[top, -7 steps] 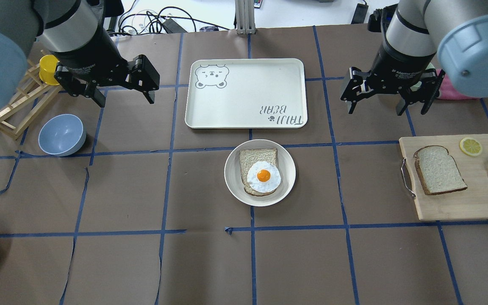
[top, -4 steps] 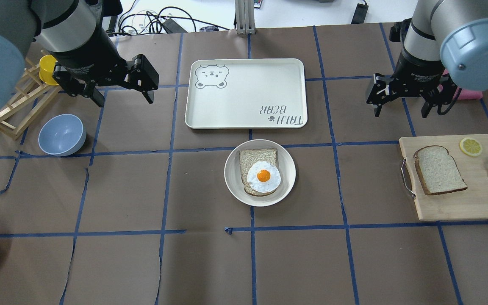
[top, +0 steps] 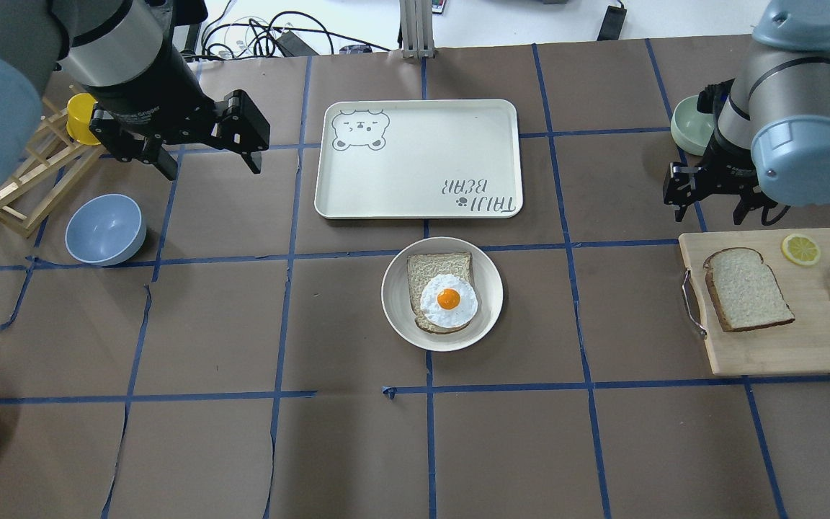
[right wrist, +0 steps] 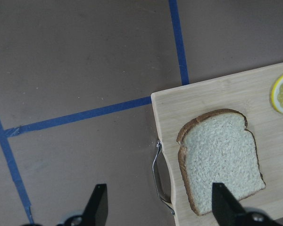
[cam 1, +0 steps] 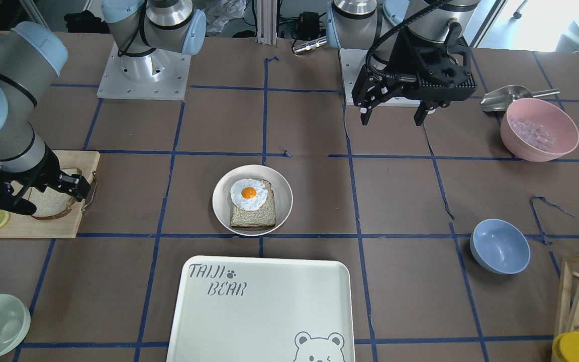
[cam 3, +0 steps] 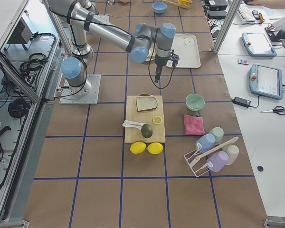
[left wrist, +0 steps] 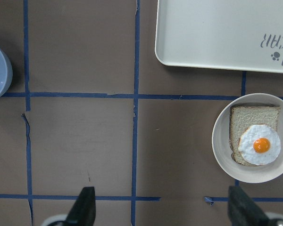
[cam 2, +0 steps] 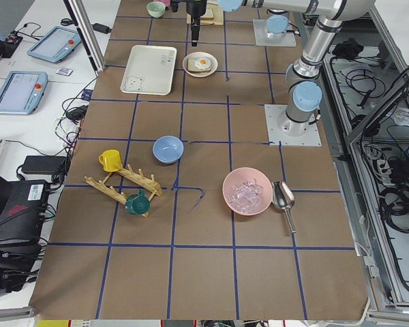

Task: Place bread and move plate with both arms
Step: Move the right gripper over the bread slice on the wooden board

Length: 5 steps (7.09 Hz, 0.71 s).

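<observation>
The right pincer [right wrist: 160, 209] is hanging in the air with its two fingers [right wrist: 98, 203] spread wide apart, and it is holding nothing. The bread [right wrist: 221, 157] is lying flat on the wooden cutting board [top: 768, 346], below the pincer and not touching it. In the right wrist view the bread is sitting closer to one finger than to the other, partly in the gap between them. A lemon slice [top: 800, 249] is lying on the board near the bread. The plate [top: 395, 295] is sitting in the middle of the table, well apart from the bread, and it is carrying another slice with a fried egg [top: 448, 298] on top. The left pincer [top: 211, 169] is spread wide too and holding nothing, hanging well apart from the plate and high above the table.
</observation>
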Each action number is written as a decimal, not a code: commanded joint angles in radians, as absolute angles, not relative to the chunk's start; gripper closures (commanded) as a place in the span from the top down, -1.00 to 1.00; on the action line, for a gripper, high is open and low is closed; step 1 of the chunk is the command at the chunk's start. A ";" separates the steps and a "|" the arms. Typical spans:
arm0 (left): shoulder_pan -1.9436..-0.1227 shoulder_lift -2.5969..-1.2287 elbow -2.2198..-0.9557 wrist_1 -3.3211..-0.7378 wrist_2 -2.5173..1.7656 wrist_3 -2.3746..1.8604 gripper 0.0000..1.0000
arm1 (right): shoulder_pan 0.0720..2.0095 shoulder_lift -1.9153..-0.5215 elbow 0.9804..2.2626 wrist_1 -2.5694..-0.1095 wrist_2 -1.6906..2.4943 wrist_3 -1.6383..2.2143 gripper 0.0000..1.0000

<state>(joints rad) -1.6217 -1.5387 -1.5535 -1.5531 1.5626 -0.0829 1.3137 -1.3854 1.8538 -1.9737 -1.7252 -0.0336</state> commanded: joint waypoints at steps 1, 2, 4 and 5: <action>-1.621 -1.532 -1.554 -1.551 1.562 -0.080 1.00 | 1.290 -1.336 1.901 -2.052 -1.730 -0.035 0.37; -1.621 -1.534 -1.554 -1.551 1.562 -0.081 1.00 | 1.279 -1.295 1.899 -2.078 -1.732 -0.034 0.37; -1.621 -1.532 -1.554 -1.551 1.563 -0.080 1.00 | 1.230 -1.269 1.901 -2.079 -1.729 -0.037 0.35; -1.621 -1.532 -1.554 -1.551 1.563 -0.080 1.00 | 1.229 -1.249 1.899 -2.088 -1.732 -0.034 0.33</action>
<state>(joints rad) -1.6209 -1.5328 -1.5539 -1.5512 1.5630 -0.0800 1.2407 -1.2730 1.8997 -2.0787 -1.7293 -0.0358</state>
